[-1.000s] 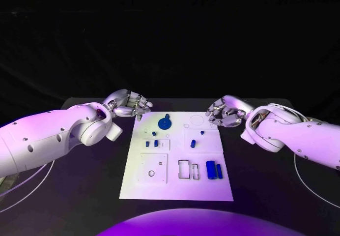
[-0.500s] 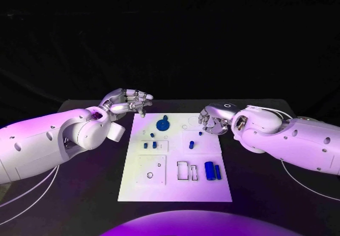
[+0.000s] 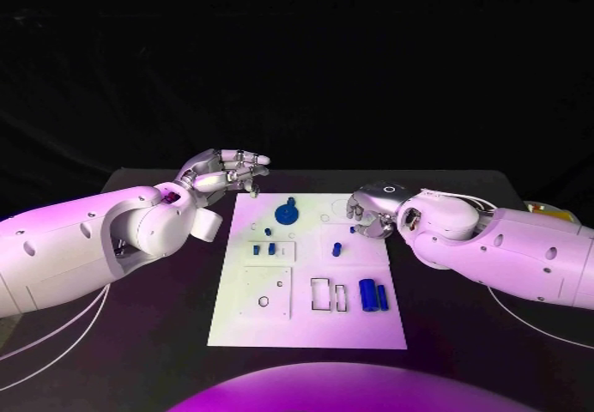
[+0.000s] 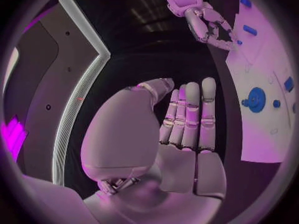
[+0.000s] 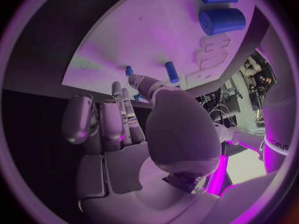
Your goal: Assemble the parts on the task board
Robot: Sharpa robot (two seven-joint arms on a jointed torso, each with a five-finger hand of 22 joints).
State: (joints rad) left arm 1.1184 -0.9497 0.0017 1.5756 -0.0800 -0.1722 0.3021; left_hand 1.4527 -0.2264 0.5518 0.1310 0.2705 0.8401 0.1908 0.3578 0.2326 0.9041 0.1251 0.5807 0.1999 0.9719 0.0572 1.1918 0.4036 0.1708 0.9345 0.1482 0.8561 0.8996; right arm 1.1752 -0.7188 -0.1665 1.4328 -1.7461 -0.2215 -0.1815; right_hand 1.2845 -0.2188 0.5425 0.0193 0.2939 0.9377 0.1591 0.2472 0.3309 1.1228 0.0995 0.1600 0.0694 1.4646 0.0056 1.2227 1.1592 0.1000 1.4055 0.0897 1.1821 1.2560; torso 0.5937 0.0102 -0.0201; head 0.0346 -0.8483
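My left robot hand (image 4: 181, 129) fills the middle, palm toward me, its fingers (image 4: 193, 109) straight and side by side, thumb bent beside them, nothing in its grasp. The white task board (image 4: 261, 129) curves along the edge from about one to four o'clock. On it, near three o'clock, sits a round blue part (image 4: 256, 99) with a small blue part (image 4: 276, 103) just beside it; further blue parts lie at its far end near one o'clock. My right robot hand (image 4: 209, 25) reaches in at one o'clock, fingers curled above the board's edge. The dark surface (image 4: 149, 59) lies beyond my fingertips.
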